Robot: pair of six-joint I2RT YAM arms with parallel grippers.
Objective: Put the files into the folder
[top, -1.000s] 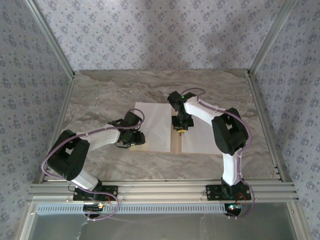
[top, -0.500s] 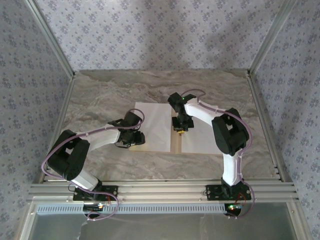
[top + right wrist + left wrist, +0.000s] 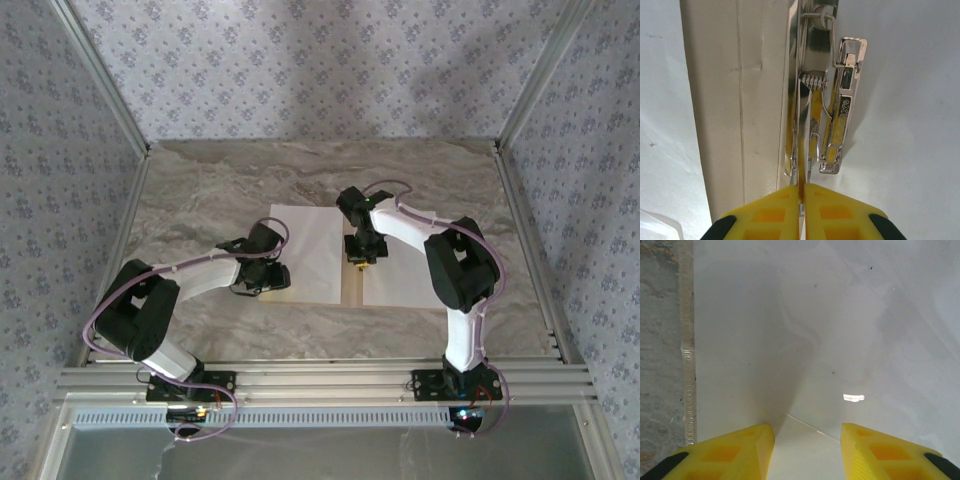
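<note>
Pinching the wire lever of the metal clip (image 3: 840, 107) at the spine of the folder (image 3: 720, 100), the right jaws were clenched on steel that could slip free and snap back. The left jaws stood released over the files (image 3: 840, 315) lying in the open folder; no corner seemed lifted, but a sheet might slide toward the counter (image 3: 660, 365)

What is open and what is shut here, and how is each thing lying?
Folder: open, lying flat.
Clip: pinched by the right gripper.
Left sheet: flat on the folder's left half.
Right sheet: flat on its right half.
Left gripper: open, over the left sheet.
Right gripper: shut on the clip.
</note>
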